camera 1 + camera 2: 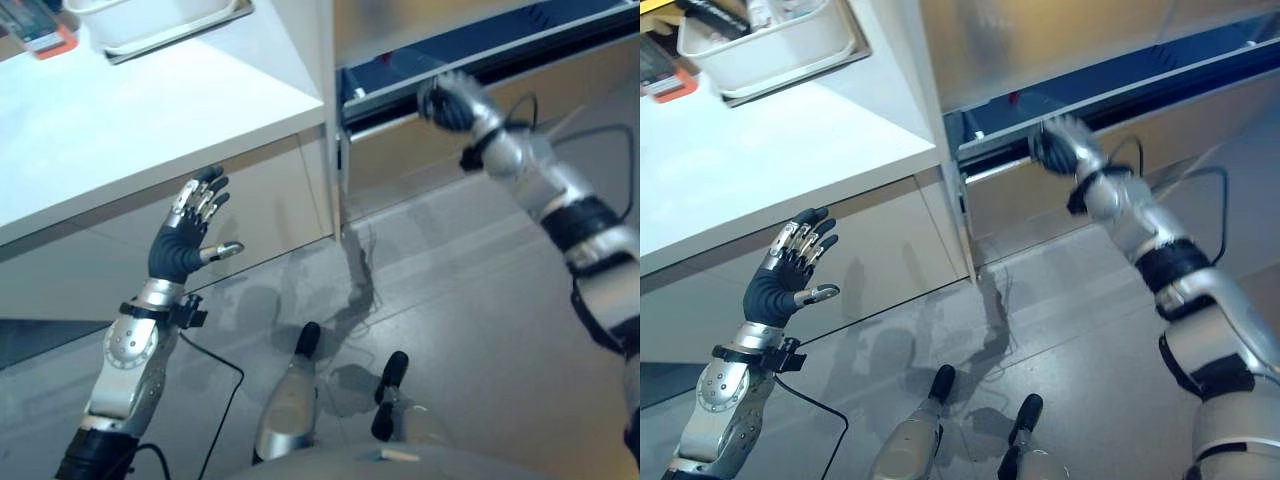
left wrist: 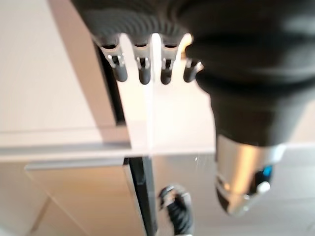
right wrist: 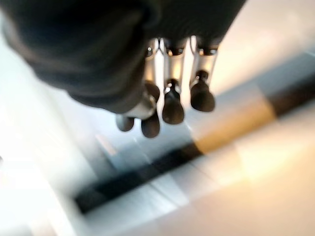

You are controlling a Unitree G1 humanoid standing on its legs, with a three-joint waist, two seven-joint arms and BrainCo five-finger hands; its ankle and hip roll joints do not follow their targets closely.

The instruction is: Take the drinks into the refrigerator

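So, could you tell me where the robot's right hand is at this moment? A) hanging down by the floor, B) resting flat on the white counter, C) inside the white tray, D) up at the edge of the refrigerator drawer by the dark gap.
D: the right hand is raised to the edge of the refrigerator drawer, by the dark gap beside the white counter.

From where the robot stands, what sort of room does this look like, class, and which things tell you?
Probably a kitchen or pantry corner: a white counter carrying a white tray, a steel-fronted refrigerator beside it, and the right hand at its drawer edge.
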